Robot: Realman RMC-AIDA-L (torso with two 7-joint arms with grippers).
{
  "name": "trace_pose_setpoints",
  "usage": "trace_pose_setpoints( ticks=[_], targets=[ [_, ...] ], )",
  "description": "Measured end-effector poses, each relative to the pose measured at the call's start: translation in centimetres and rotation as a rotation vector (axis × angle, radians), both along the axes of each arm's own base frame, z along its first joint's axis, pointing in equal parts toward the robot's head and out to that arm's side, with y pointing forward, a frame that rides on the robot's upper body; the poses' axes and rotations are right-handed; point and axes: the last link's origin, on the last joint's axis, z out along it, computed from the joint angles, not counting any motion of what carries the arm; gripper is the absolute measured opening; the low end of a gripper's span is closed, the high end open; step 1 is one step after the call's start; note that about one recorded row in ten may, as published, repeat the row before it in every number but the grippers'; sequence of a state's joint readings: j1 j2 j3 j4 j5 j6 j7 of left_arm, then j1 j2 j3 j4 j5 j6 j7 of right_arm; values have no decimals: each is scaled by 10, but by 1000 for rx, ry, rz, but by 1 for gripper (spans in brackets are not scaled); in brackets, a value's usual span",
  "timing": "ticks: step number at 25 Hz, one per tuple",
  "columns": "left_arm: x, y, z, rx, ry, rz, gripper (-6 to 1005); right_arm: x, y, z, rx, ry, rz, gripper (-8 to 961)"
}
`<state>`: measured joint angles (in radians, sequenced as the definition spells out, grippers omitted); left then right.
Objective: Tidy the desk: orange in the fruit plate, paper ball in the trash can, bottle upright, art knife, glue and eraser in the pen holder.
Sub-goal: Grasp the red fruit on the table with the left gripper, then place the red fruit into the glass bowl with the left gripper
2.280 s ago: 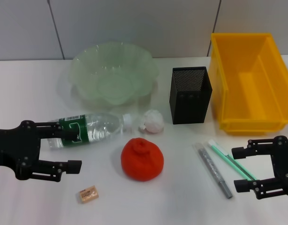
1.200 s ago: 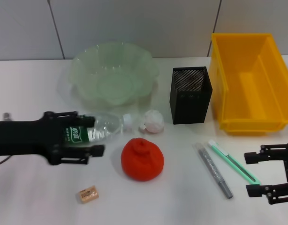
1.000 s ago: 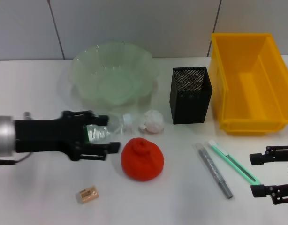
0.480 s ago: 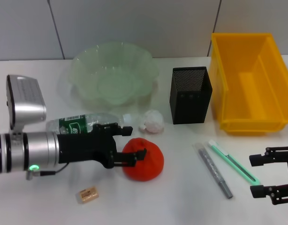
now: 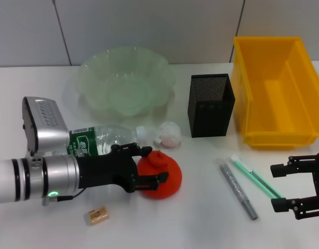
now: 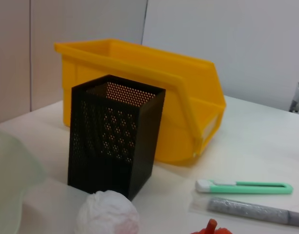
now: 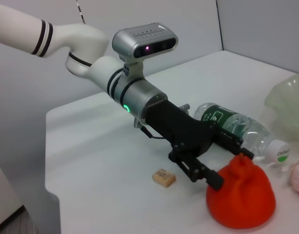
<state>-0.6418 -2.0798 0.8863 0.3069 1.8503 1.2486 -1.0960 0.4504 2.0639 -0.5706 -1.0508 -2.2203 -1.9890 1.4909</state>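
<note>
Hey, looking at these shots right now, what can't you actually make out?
- Orange: head view, its left side is hidden by the left gripper; left wrist view cuts off all but its tip.
- Bottle: head view, its base end is behind the left arm.
- Eraser: its print is too small to read.
- Right gripper: head view, its body is cut off by the edge.

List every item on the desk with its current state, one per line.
orange: on the table, left claw open around it
bottle: lying on its side
paper ball: on the table
eraser: on the table
art knife: flat on the table
glue: flat beside it
fruit plate: empty
pen holder: upright
trash can: empty
right claw: open, idle
</note>
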Motion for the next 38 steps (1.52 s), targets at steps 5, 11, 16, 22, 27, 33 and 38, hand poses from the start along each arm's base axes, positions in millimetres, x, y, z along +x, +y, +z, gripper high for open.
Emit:
trace_pose_setpoints(
  ticks=[5,11,16,22,27,33,38],
  targets=[
    [3,3,-5,31,-18,10,828,0,0,-2,-2,1,-1,763],
    [3,4,-5,32,-20,15,765,2,-3,-3,-3,2,-10,763],
    [4,1,-9,5,-1,-3,551,2,-8,0,-10,-5,-14,762],
    [6,2,-9,11,-11,-4,437,4,-13,3,-15,-11,-21,762],
    [8,2,-2,50,-73,2,342,5,-13,3,-14,-14,-21,762],
    [7,-9,30,55,-194,-15,176,5,-13,4,-9,-19,-18,762],
    [5,-18,89,149,-281,-9,105,4,-12,3,-10,-19,-16,762]
  ],
)
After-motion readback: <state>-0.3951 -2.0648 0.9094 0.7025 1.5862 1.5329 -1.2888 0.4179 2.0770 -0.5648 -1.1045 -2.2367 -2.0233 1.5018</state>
